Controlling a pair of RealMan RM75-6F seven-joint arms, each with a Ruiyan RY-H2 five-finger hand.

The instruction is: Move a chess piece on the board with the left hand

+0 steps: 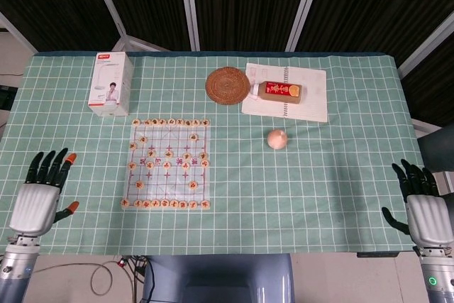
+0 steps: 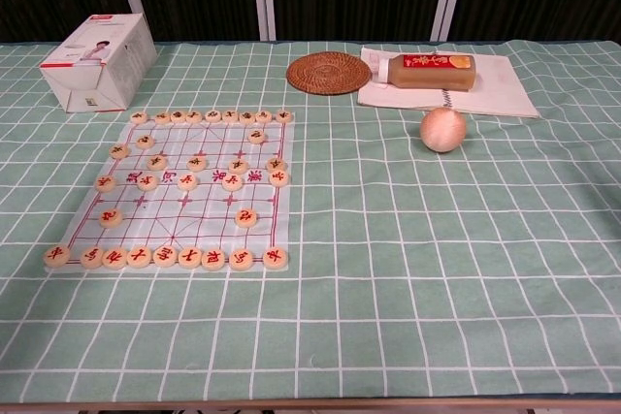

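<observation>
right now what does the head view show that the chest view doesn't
Only the head view shows the two hands: the left hand and the right hand, both open, holding nothing, off the board at the table's near corners. The chest view adds no object, only a closer, lower angle. Both show the chess board with its pieces, white box, woven coaster, bottle lying on the notebook, and the onion.

Chess piece [image 2: 246, 217] characters illegible
</observation>
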